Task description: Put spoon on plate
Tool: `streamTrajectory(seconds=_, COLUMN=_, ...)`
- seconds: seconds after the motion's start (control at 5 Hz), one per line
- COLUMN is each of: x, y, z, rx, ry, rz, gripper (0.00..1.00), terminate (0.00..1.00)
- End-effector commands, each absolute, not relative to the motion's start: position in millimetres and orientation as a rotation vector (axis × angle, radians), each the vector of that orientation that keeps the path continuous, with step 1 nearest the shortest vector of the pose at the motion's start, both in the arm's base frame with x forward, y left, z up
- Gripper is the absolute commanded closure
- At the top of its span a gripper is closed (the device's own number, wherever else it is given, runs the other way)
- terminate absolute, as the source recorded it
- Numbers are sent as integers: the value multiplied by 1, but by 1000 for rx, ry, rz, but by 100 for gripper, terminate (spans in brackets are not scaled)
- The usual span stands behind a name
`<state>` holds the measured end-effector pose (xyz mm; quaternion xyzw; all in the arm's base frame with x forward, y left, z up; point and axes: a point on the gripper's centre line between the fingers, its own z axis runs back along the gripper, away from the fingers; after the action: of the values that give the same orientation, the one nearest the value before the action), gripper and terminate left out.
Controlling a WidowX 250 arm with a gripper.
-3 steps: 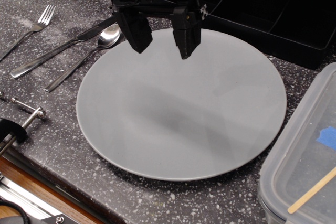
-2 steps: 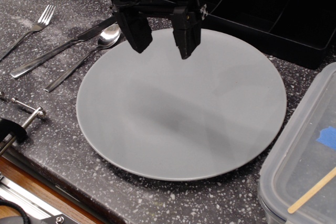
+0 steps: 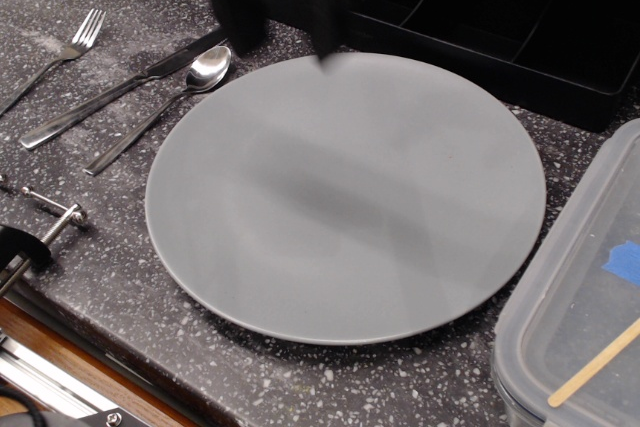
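One shiny silver metal spoon [image 3: 165, 99] lies on your speckled counter [image 3: 90, 257], its bowl just beside the round matte grey plate [image 3: 345, 197]; your blurred black gripper [image 3: 283, 32] hangs above, fingers apart, holding nothing.

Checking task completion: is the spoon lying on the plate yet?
No, the spoon lies on the counter left of the plate.

Readable text: I find none anywhere.
Plate [image 3: 345, 197]: plain grey, I see no marks.
Clear container [image 3: 580, 297]: blue patch, I read no lettering.
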<state>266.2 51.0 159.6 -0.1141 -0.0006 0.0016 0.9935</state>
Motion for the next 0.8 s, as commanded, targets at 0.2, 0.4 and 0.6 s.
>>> streamTrajectory(seconds=0.2, x=271, y=168, z=160, rx=-89, ry=-11, rz=-137, gripper=0, terminate=0)
streamTrajectory(seconds=0.4, x=272, y=188, z=136, rx=-4, ry=-17, rz=-192, gripper=0, terminate=0)
streamTrajectory(seconds=0.6, x=276, y=193, z=107, rx=-11, ry=24, rz=-234, gripper=0, terminate=0)
